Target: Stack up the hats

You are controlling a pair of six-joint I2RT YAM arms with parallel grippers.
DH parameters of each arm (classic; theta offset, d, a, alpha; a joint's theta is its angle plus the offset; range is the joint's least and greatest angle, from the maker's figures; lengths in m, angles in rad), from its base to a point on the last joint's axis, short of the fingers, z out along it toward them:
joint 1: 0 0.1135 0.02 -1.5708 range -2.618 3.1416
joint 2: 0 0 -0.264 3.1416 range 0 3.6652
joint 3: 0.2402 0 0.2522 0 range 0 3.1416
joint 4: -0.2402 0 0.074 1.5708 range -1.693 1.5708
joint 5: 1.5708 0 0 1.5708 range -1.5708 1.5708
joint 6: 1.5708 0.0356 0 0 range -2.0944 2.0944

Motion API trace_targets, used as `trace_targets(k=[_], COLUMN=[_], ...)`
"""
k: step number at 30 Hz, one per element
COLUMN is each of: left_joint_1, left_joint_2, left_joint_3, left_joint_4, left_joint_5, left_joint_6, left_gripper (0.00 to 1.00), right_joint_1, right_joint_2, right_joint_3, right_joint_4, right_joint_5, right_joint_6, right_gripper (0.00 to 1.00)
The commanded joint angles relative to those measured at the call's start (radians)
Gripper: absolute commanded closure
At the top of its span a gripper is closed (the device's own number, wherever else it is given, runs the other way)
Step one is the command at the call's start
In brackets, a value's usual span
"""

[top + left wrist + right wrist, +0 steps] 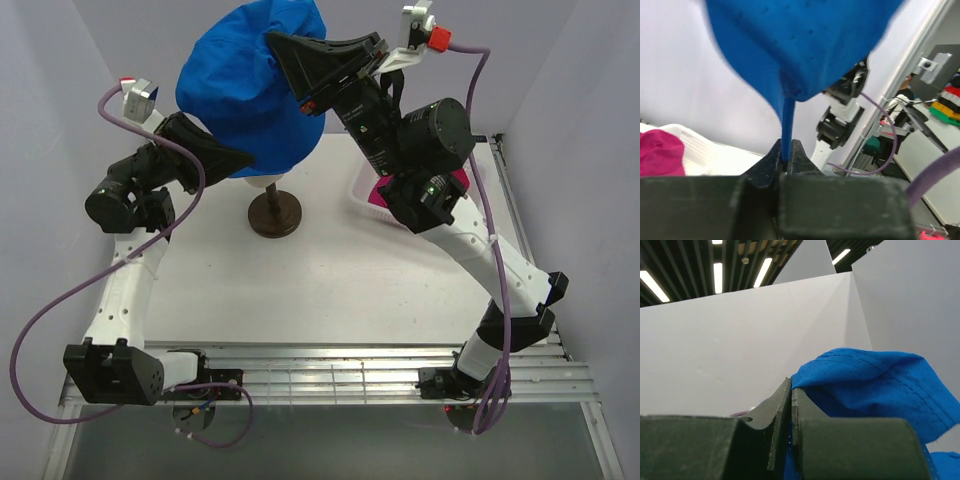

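Blue cap (pixel 245 85) is held aloft between both grippers.

Left gripper (pixel 786 159): fingers are pressed together on a thin fold of the cap's edge, with the crown billowed directly above the fingertips.

Right gripper (pixel 790 390): fingers are nearly touching, and blue fabric is seen caught low between them. The cap's bulk lies right of the fingertips.

Cream mannequin head (pixel 268 182) on dark stand (pixel 275 215) is found beneath the cap, below and between the two grippers.

Pink hat (pixel 659 152) is noted in white basket (pixel 697 146), low and left of the left gripper in its wrist view. How many pink hats are there cannot be told.
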Motion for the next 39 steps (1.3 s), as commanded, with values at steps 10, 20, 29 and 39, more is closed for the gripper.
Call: trace_targets(k=[10, 20, 29, 39], left_joint_1=[0.011, 0.034, 0.074, 0.113], left_joint_2=[-0.078, -0.085, -0.032, -0.004], left_joint_3=[0.025, 0.071, 0.157, 0.197], left_joint_4=[-0.371, -0.520, -0.491, -0.450], left_joint_5=[0.068, 0.070, 0.030, 0.013], left_joint_6=[0.077, 0.102, 0.044, -0.018], left_gripper=[1.00, 1.00, 1.00, 1.00], right_joint_1=[-0.003, -0.076, -0.070, 0.177], right_joint_2=[-0.076, -0.153, -0.489, -0.445], right_joint_3=[-0.174, -0.245, -0.600, -0.922], right_joint_4=[0.055, -0.167, -0.204, 0.239], right_joint_5=[0.183, 0.098, -0.286, 0.065], right_joint_6=[-0.139, -0.532, -1.027, -1.757], right_gripper=[0.92, 0.10, 0.05, 0.00])
